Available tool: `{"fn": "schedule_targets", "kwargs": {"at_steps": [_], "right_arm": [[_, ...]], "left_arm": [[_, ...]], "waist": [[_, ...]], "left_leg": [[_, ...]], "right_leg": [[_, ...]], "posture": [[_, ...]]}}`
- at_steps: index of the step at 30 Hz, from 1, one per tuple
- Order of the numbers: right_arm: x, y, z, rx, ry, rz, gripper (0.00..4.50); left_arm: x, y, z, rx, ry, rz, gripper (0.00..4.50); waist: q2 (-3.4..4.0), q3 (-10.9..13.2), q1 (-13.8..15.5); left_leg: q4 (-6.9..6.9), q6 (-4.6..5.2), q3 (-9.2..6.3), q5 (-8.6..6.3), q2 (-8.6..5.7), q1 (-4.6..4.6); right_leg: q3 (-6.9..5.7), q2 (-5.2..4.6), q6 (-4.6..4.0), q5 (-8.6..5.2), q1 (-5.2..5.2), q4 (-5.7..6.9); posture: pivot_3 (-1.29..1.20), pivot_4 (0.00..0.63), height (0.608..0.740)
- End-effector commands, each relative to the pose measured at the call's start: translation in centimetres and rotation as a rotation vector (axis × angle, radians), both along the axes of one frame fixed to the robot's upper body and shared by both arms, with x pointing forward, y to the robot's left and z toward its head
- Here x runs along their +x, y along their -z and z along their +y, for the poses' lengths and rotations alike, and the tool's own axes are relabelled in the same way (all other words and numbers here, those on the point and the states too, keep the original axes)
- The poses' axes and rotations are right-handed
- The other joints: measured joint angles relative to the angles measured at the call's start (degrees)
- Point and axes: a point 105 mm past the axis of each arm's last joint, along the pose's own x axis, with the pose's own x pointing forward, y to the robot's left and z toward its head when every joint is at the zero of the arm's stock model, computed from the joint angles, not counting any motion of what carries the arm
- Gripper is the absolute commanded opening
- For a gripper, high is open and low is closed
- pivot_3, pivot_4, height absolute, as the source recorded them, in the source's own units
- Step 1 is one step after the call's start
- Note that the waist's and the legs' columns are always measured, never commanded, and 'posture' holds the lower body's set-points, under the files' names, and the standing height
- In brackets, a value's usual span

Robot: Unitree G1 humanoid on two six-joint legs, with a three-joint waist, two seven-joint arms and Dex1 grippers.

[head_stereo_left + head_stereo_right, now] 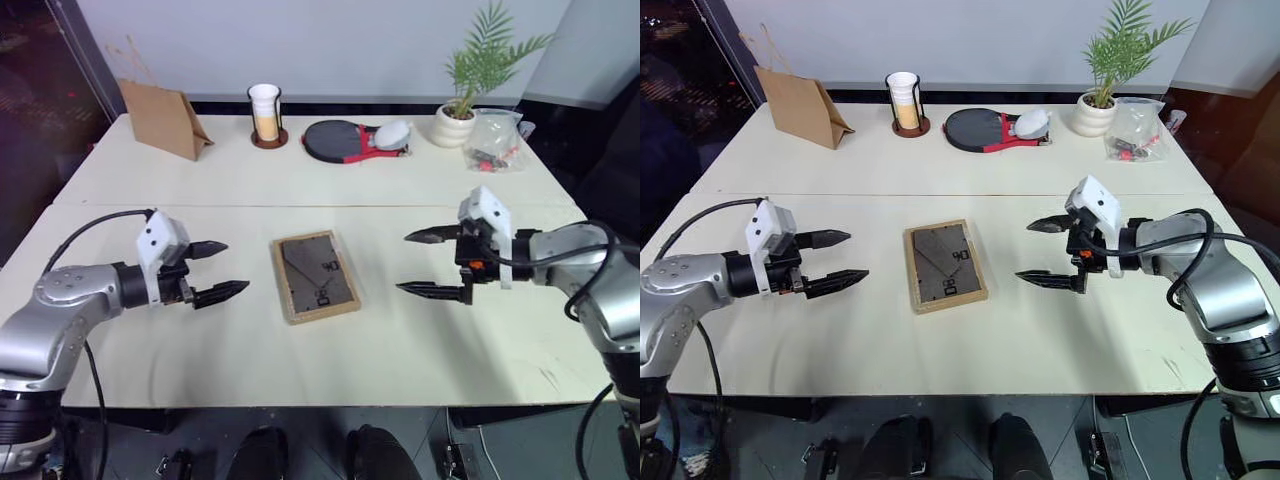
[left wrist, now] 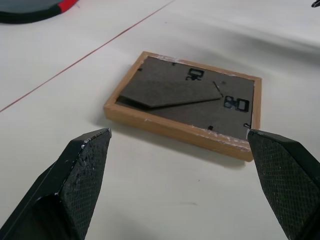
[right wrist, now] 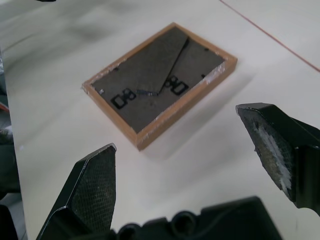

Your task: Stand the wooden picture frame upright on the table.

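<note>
The wooden picture frame (image 1: 316, 276) lies flat, face down, on the near panel of the tabletop (image 1: 420, 185), just this side of the seam, dark back and folded stand uppermost. Its long axis runs roughly away from the robot, turned slightly off square. It sits between the two arms: the left gripper (image 1: 216, 270) is just beside its left edge, the right gripper (image 1: 432, 263) a little farther off its right edge, so the left looks marginally nearer. Both point inward at the frame and hang above the surface.

The fingers (image 2: 82, 170) of the left are spread wide and hold nothing; those of the right (image 3: 90, 185) stand equally wide, likewise empty. Neither touches the frame.

Judgement: the task is not yet started; the frame must be gripped by an edge and the stand opened.
</note>
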Motion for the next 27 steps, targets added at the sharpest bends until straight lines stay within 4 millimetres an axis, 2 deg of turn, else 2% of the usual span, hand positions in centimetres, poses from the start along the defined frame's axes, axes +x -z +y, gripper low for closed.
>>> {"fn": "schedule_targets", "kwargs": {"at_steps": [1, 13, 27], "right_arm": [[-0.2, -1.7, -0.5, 0.009, 0.014, -0.047, 4.45], [0.8, -1.0, 0.0, 0.025, 0.046, -0.076, 4.45], [2.2, -1.4, 0.8, 0.047, 0.058, -0.132, 4.45]], "left_arm": [[0.1, -0.9, -0.7, -0.022, 0.042, -0.020, 4.50], [0.1, -0.9, -0.4, -0.011, 0.033, -0.009, 4.50], [0.8, -1.0, -0.5, -0.022, 0.013, -0.043, 4.50]], "waist": [[0.00, 0.0, 0.0], [0.00, 0.0, -0.1], [0.00, 0.0, -0.1]], "left_leg": [[0.00, 0.00, 0.00, 0.00, 0.00, 0.01], [0.02, 0.00, 0.02, 0.00, 0.00, 0.01], [0.01, 0.00, 0.01, 0.00, -0.01, 0.00]], "right_leg": [[0.00, 0.00, 0.00, 0.00, 0.01, 0.00], [0.03, 0.02, 0.00, 0.00, 0.00, 0.00], [0.02, 0.03, 0.00, 0.00, -0.01, 0.01]], "posture": [[0.00, 0.150, 0.740], [0.00, 0.150, 0.740], [0.00, 0.150, 0.740]]}}
